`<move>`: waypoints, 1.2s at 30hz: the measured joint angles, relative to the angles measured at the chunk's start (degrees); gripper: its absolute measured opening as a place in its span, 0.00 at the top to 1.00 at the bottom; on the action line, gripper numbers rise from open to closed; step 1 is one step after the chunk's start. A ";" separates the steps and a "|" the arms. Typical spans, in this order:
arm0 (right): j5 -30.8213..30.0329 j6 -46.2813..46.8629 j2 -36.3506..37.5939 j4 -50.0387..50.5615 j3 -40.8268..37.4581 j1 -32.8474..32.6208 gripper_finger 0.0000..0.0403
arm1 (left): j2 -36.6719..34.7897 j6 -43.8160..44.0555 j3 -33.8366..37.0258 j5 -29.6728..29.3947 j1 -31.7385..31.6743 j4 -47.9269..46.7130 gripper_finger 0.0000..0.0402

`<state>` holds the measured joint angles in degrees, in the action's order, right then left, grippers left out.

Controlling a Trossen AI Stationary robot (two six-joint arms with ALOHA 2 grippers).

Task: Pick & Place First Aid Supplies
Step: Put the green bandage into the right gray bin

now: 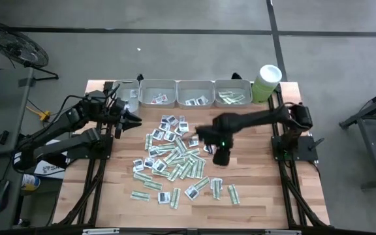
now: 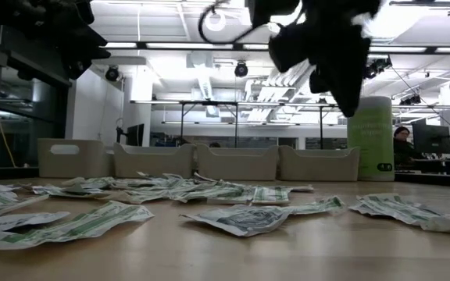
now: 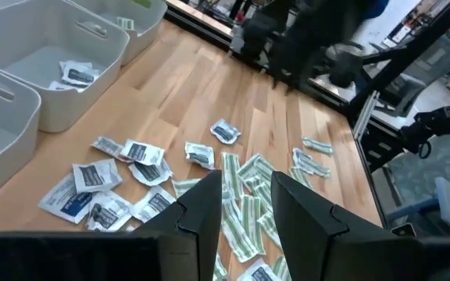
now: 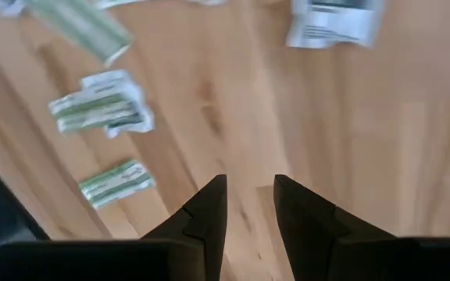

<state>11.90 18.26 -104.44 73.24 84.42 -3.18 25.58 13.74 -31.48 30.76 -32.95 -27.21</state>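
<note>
Both six-joint arms matte black w/ blocky housings; the right arm point(image 1: 253, 120) has a small green light; tapered black fingers point(image 4: 209, 211).

Sachets point(image 1: 175, 160) lie scattered on the counter point(image 1: 266, 189) left of the right gripper point(image 1: 220, 156); trays point(image 1: 194, 93) stand behind it.

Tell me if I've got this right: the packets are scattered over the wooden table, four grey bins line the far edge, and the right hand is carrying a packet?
Not quite. The right hand carries nothing: the right wrist view shows its fingers apart with only bare table between them. The rest holds: the packets lie scattered and four grey bins line the far edge.
</note>
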 joint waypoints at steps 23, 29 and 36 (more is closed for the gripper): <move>-9.70 4.39 -0.68 -15.04 -6.66 -25.89 0.75 | 0.00 -0.44 0.00 1.76 -0.02 0.03 0.72; -6.35 10.09 -0.45 -21.75 -12.51 -26.56 0.71 | 0.00 -0.44 0.00 1.73 -0.02 0.01 0.72; -6.39 8.44 -0.26 -27.79 -16.93 -27.04 0.61 | 0.00 -0.42 0.00 1.72 -0.02 -0.43 0.72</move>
<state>5.51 26.70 -104.71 45.45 67.49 -30.22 25.58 13.32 -31.48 32.48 -32.97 -27.64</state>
